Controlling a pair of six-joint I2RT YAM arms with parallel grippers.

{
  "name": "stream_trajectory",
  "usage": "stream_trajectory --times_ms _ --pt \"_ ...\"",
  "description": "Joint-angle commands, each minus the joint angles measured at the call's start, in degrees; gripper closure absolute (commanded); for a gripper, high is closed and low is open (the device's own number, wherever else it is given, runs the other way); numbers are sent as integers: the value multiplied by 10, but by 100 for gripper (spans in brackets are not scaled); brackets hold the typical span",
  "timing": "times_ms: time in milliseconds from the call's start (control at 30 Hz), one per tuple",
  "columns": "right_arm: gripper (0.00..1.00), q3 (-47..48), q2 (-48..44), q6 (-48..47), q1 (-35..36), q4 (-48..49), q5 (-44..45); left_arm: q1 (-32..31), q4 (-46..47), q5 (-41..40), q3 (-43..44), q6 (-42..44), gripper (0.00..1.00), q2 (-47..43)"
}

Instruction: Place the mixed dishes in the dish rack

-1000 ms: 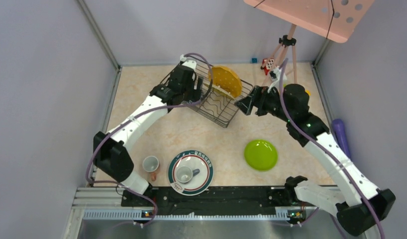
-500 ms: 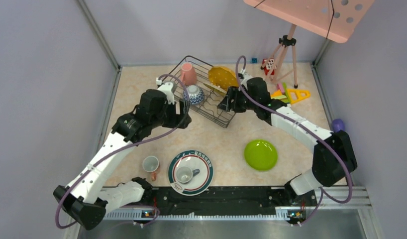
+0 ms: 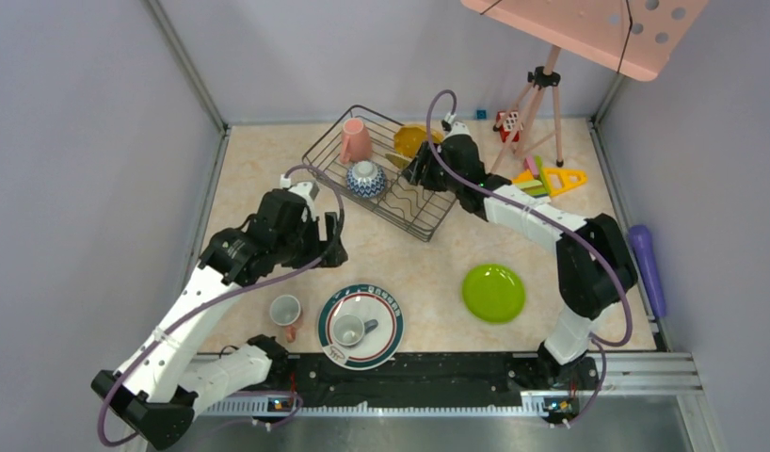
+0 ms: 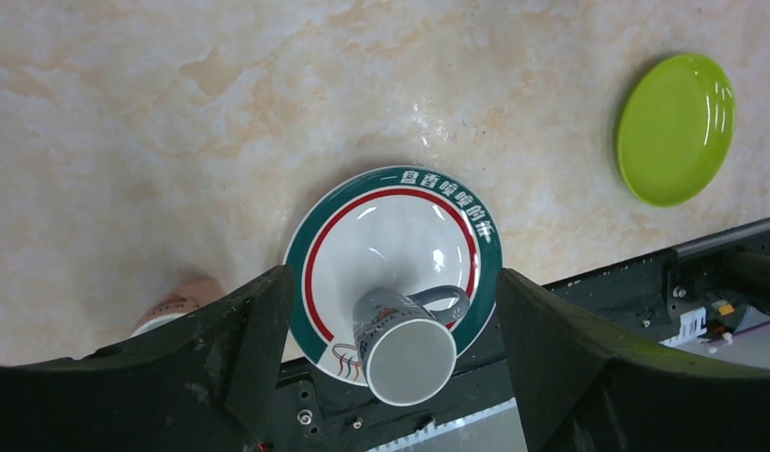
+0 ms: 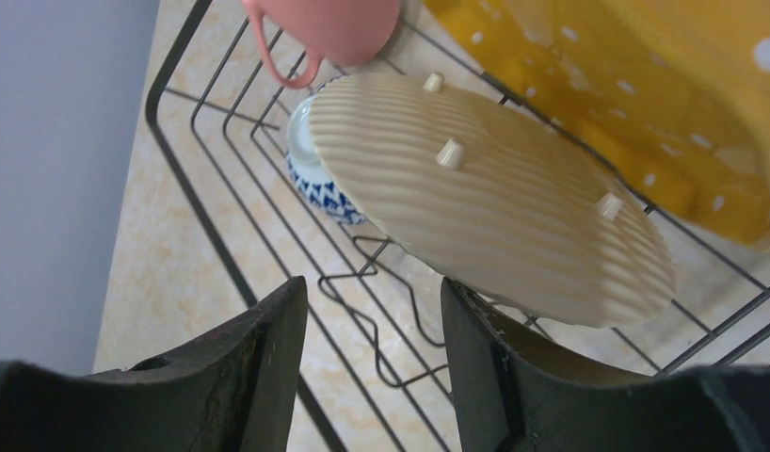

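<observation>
Left gripper (image 4: pixel 389 292) hangs spread wide and empty over bare table beyond the green-rimmed plate (image 4: pixel 358 188), with a grey mug (image 4: pixel 405 348) sitting on it. Take the mug first, by its wall, so you free the plate. White Chinese characters follow the green rim, too small to read surely. Farther off, right gripper (image 5: pixel 374 292), fingers apart on nothing, faces a ribbed beige plate (image 5: pixel 494 207) leaning in the dish rack (image 5: pixel 202 217).

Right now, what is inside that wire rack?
The dish rack holds a pink mug, a blue-white patterned bowl, a yellow dotted plate and a pale ribbed plate that hides part of the bowl. From above, the right arm covers the rack's far corner.
</observation>
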Motion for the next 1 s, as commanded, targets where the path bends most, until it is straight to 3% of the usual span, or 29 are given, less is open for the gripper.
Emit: stream_trajectory --times_ms 0,167,433,667,967 --pt "46 50 17 -5 6 28 79 2 -25 -49 -18 -105 17 -37" --pt "46 98 43 -32 5 11 112 2 -45 -67 -50 -178 16 -73" --pt "42 111 47 -72 4 15 88 1 -112 -139 -76 -249 17 -81" --pt "39 109 45 -72 -9 15 76 1 -61 -195 -167 -310 31 -88" --pt "39 138 75 -72 -34 3 68 1 -7 -210 -231 -324 32 -75"
